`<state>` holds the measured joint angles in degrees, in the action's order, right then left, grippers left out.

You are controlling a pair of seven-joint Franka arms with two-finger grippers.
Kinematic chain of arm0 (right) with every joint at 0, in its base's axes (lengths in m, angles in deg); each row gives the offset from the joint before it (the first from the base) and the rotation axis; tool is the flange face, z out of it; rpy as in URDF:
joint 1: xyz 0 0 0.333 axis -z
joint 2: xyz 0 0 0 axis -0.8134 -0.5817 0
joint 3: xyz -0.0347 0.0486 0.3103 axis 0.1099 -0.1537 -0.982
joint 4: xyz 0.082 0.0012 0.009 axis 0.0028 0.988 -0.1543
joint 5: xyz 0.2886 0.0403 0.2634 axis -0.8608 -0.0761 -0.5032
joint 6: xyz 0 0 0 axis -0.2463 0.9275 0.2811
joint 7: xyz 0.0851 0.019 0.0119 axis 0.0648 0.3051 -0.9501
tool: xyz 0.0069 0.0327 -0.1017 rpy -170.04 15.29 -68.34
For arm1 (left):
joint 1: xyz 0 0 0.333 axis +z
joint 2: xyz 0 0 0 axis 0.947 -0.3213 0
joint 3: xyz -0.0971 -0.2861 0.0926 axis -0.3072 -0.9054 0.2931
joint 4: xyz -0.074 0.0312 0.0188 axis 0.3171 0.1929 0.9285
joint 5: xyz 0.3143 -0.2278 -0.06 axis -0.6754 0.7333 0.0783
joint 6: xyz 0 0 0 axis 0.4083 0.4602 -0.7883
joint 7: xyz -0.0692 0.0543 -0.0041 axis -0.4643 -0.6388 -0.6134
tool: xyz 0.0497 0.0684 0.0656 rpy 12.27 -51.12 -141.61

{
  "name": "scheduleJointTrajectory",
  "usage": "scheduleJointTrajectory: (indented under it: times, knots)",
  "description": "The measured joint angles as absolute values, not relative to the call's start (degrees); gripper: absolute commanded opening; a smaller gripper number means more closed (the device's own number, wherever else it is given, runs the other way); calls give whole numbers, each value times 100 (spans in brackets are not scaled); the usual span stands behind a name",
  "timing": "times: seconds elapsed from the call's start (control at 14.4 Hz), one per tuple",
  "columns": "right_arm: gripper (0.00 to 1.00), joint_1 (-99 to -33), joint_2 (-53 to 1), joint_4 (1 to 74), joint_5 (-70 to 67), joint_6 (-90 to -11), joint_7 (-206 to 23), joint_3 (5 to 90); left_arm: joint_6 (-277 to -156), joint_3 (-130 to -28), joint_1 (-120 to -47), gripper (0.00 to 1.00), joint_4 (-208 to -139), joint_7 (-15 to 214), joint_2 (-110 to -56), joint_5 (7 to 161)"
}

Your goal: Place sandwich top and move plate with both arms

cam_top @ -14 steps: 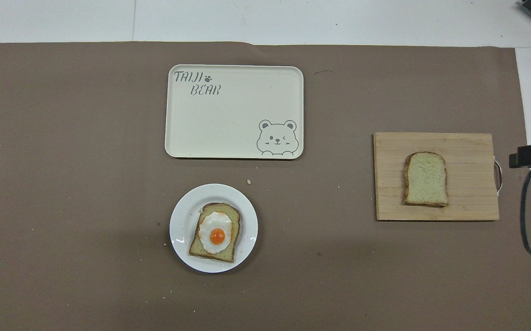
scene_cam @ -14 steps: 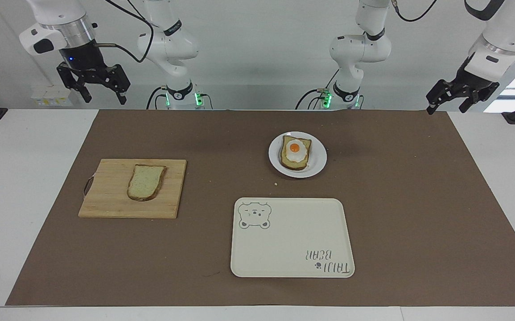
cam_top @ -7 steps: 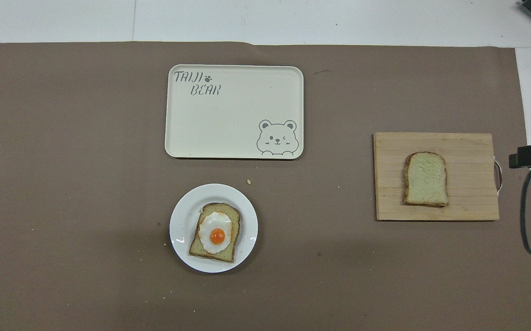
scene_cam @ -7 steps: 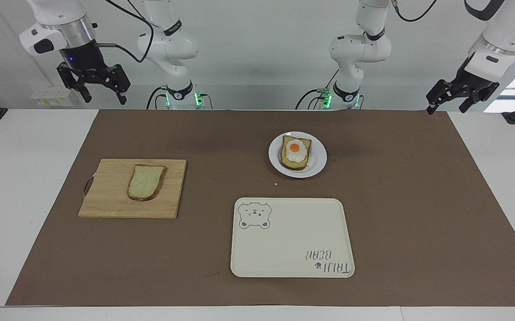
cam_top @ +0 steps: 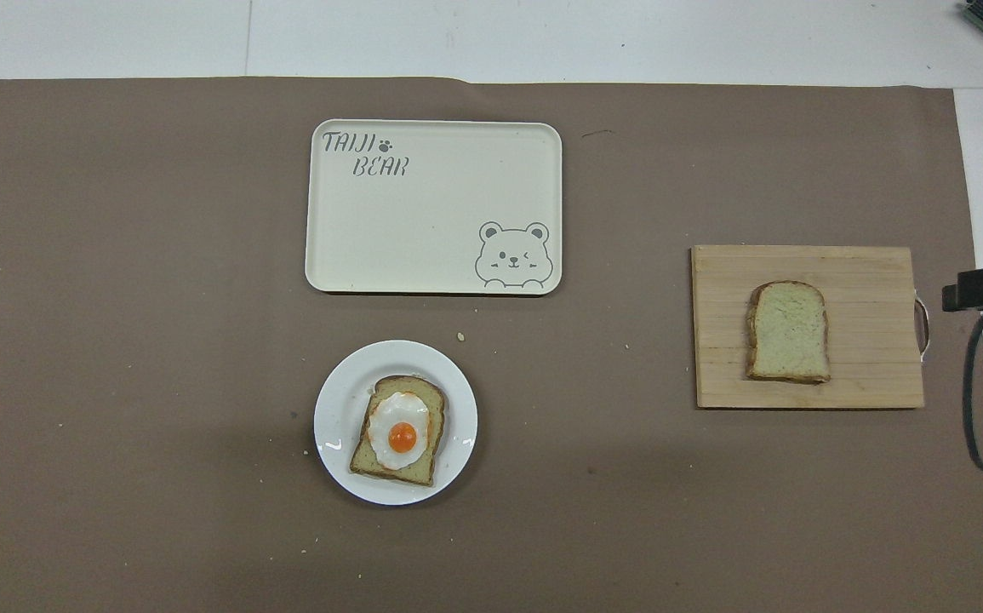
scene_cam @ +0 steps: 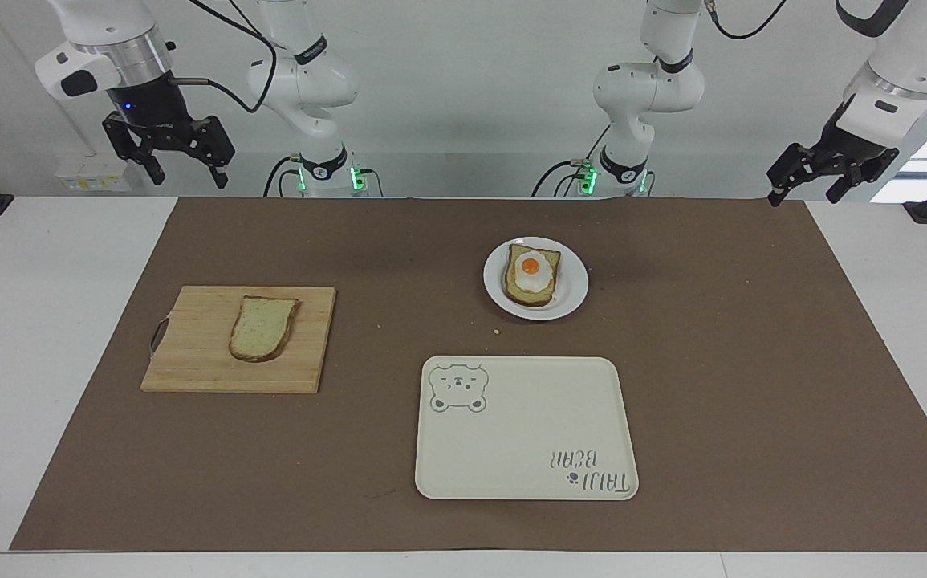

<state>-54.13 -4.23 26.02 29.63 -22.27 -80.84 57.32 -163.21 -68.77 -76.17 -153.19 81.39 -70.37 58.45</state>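
1. Fingers first: the right gripper (scene_cam: 189,178) has its fingers spread wide with nothing in them. The left gripper (scene_cam: 805,193) looks released and empty too. Each hangs high by its own side edge of the brown mat (scene_cam: 752,385), so I'd say nothing has started yet.
2. Where stuff is, overhead view as the dial with the bear tray (cam_top: 423,213) at the centre: the plate (cam_top: 338,400) sits at 6 o'clock, carrying the egg toast (cam_top: 397,430). The sandwich top (cam_top: 787,332) lies flat on the cutting board (cam_top: 865,383) at about 4 o'clock, toward the right arm's end.
3. Risk one, I reckon: the slice lies flush on the wood, so the fingers may jab the board or just shove the bread instead of getting under an edge.
4. Risk two: bread is soft. Pinch it hard and it folds or tears; pinch it lightly and it flops out mid-carry.
5. Risk three: a sloppy drop onto the egg. The yolk is domed, so an off-centre slice could slide off or drag the egg sideways.
6. Risk four: the plate is small, so two grippers on its rim get crowded. If they lift unevenly it tilts and the whole stack slides off.
7. The tray sits just at 12 o'clock from the plate, so a low carry could clip its rim.
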Motion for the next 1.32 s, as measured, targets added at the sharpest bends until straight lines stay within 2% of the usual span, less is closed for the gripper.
scheduleJointTrajectory:
  times: [1.32]
  knots:
    - [100, -5407, -400, 2744, 2963, -2169, -8095, 5602, -16321, -6877, -7617, 100, -15319, 8139, -7037, 5845]
